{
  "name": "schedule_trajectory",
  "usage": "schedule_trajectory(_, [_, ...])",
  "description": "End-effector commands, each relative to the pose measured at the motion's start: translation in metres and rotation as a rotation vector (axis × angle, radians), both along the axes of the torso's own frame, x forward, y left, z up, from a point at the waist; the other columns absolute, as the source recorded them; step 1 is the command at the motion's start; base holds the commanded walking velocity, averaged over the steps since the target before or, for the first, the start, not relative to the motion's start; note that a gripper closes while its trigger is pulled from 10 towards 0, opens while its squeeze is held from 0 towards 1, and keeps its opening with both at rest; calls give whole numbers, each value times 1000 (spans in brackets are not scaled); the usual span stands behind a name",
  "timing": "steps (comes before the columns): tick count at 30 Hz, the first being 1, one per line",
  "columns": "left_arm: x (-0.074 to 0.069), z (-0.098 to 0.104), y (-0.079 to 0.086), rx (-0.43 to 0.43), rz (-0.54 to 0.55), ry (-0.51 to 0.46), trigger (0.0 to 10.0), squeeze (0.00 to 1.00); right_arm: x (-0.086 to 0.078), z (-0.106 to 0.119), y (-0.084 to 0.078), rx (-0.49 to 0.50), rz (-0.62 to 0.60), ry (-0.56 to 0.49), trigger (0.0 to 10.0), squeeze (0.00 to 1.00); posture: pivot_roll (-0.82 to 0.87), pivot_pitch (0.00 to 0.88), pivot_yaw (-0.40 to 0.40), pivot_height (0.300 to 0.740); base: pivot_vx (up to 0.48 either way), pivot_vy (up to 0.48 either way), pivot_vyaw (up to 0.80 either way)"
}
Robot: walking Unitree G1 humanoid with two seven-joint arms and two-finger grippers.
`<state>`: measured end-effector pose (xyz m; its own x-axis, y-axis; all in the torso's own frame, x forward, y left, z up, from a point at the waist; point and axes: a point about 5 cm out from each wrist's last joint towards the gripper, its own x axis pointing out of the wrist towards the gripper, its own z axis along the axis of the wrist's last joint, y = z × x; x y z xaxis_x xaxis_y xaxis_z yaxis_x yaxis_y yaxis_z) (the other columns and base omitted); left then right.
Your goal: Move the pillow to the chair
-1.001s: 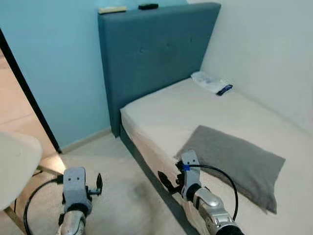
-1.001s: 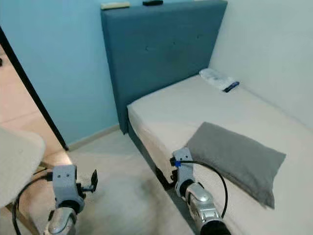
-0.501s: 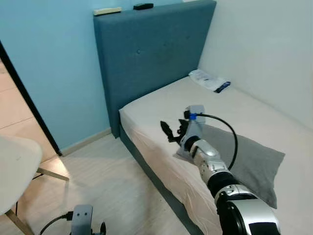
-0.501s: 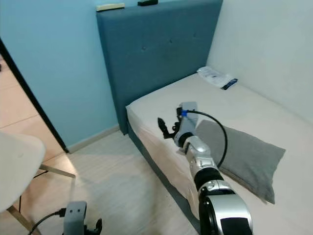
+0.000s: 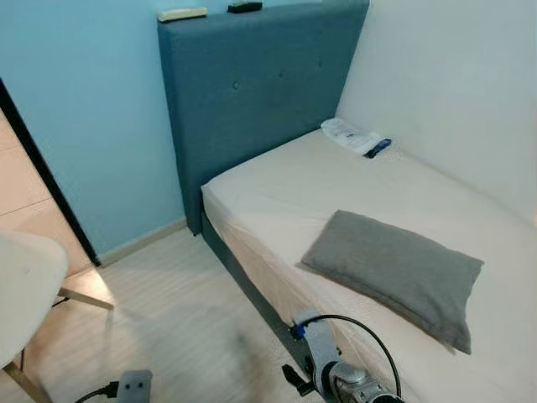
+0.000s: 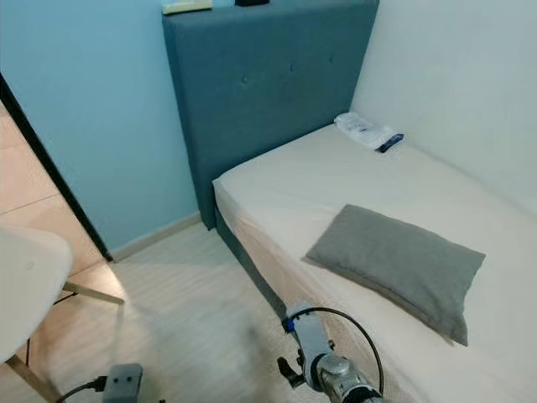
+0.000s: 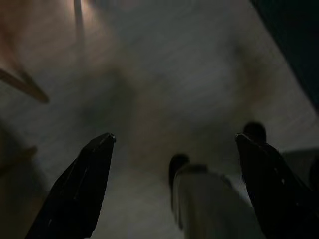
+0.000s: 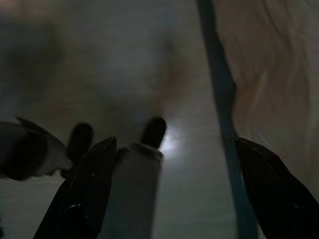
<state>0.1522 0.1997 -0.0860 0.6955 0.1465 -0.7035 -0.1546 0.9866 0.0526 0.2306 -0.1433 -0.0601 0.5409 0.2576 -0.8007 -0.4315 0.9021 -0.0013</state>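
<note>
Overall, the grey pillow (image 5: 394,273) lay flat on the bed (image 5: 285,189), untouched, on the half of the mattress away from the headboard (image 5: 252,92) and close to the bed's open side edge. One short edge of the pillow faced the headboard. A small white packet with a dark end (image 5: 357,138) lay on the bed near the headboard, against the pale wall (image 5: 453,84), well apart from the pillow.

The white chair (image 5: 25,290) stood on the wooden floor (image 5: 176,319) off the bed's open side, well apart from the bed, with its seat edge and thin legs in view. Two small items, one pale (image 5: 182,14) and one dark (image 5: 244,7), sat on top of the headboard.

Right gripper (image 8: 184,144) hung low beside the bed's side edge, below the pillow and not touching it. In the right wrist view its two black fingers (image 8: 82,194) stood wide apart with nothing between them; past them were dim floor, the bed's blue base and pale sheet.

Left gripper (image 7: 174,139) hung low over the floor between the chair and the bed. In the left wrist view, which was dark, its fingers (image 7: 79,189) were likewise spread wide and empty, with floor below.
</note>
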Motion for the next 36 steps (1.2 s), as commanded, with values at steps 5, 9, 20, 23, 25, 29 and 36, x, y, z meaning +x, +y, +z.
schedule_trajectory(5, [16,6,3,7,41,-29,10000,0,-19,-12,-14,-84,14,88,10000,0,13,60,-131,740,0,0,-663])
schedule_trajectory(9, [30,12,1,-17,62,-77,10000,0,-19,-12,-13,-95,34,86,10000,0,14,50,-128,740,0,0,-666])
schedule_trajectory(20, [28,8,-1,-22,83,-21,10000,0,-6,-5,1,-42,-15,36,10000,0,11,44,-96,740,0,0,-679])
schedule_trajectory(23, [15,1,-2,-37,110,37,10000,0,-11,-8,1,-49,-1,50,10000,0,13,62,-93,740,0,0,-681])
schedule_trajectory(25, [9,-2,-1,-41,135,57,10000,0,-14,-9,1,-46,-8,55,10000,0,15,56,-94,740,0,0,-678])
schedule_trajectory(29, [4,-4,0,-48,158,71,10000,0,-11,-8,-1,-56,-11,38,10000,0,17,58,-101,740,0,0,-678])
schedule_trajectory(36, [6,-2,0,-59,167,41,10000,0,17,11,4,54,-120,-78,10000,0,17,62,-98,740,0,0,-479])
